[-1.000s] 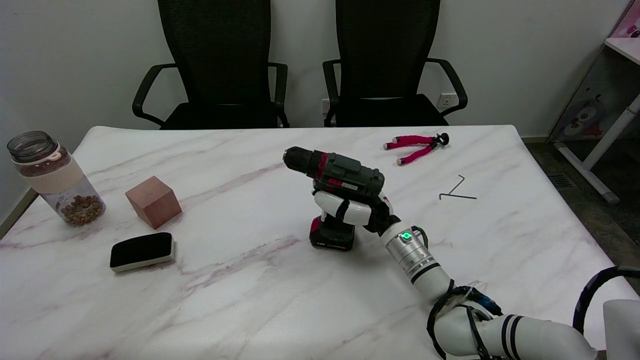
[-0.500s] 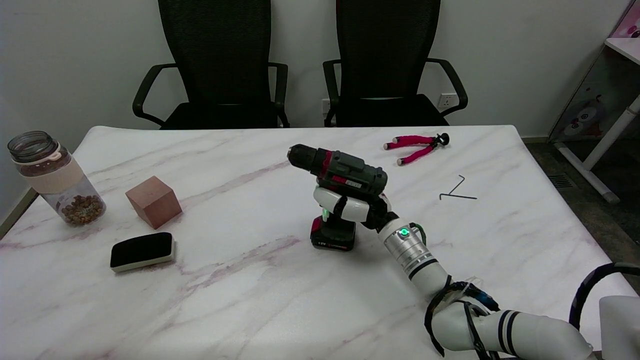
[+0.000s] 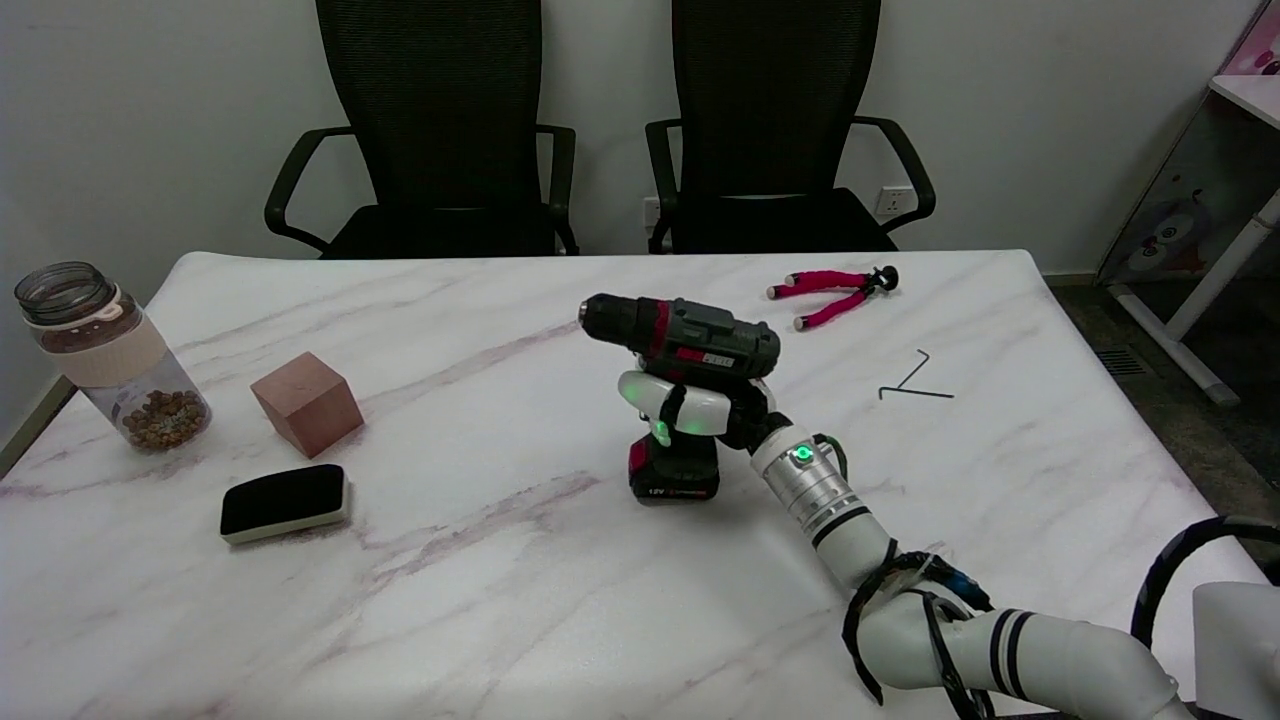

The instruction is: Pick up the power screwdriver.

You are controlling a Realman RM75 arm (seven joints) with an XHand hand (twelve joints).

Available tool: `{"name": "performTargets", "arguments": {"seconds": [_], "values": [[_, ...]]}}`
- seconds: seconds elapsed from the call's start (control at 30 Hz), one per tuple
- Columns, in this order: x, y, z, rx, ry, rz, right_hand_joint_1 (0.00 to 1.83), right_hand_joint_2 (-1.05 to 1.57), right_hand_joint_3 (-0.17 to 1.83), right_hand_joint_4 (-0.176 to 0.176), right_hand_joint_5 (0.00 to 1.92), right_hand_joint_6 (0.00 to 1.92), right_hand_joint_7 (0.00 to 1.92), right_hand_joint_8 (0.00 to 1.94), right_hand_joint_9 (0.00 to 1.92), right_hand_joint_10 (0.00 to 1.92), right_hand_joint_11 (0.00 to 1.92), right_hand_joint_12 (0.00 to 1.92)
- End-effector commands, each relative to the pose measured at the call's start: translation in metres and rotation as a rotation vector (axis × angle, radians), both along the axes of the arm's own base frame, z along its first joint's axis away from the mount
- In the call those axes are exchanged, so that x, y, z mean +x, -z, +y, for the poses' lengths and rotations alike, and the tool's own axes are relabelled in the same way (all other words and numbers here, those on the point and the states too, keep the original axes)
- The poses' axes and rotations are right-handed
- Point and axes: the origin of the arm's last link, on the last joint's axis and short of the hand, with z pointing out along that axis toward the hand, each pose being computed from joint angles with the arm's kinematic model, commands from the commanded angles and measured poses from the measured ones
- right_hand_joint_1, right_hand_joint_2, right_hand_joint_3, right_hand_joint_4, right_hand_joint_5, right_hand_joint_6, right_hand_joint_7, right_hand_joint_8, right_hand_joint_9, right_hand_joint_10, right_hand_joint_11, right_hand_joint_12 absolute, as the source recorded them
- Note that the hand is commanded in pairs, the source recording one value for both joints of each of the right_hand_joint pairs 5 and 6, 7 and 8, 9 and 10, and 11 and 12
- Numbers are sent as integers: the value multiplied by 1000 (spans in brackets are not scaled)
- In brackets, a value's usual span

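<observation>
One right hand [image 3: 700, 405] is what we see working, its fingers wrapped around the grip of the power screwdriver [image 3: 680, 385]. We find the tool upright, chuck pointing left above the hand, battery base below it near the counter [image 3: 450, 600].

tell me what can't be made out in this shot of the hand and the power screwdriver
All in the head view:
- Power screwdriver handle: covered by the right hand wrapped round it.
- Whether its battery base rests on the table or is just lifted: too close to tell.
- The base's label print: too small.
- Right arm's elbow: cut off by the bottom edge.
</observation>
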Motion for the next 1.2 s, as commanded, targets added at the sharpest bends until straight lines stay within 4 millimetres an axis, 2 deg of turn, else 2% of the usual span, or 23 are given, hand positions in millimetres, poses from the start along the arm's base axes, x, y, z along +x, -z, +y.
{"name": "performTargets", "arguments": {"seconds": [0.03,0.37,0.9,1.2], "values": [[28,6,-15,-8,-88,71,959,661,651,176,1424,1424,1424,1424,1920,1920,1920,1920],[52,11,-30,-13,-135,104,957,667,628,176,1406,1406,1406,1406,1920,1920,1920,1920],[123,16,-59,-56,-281,140,952,669,641,176,1396,1396,1396,1396,1920,1920,1920,1920],[165,24,-64,-101,-357,146,945,683,641,176,1398,1398,1398,1398,1920,1920,1920,1920]]}}
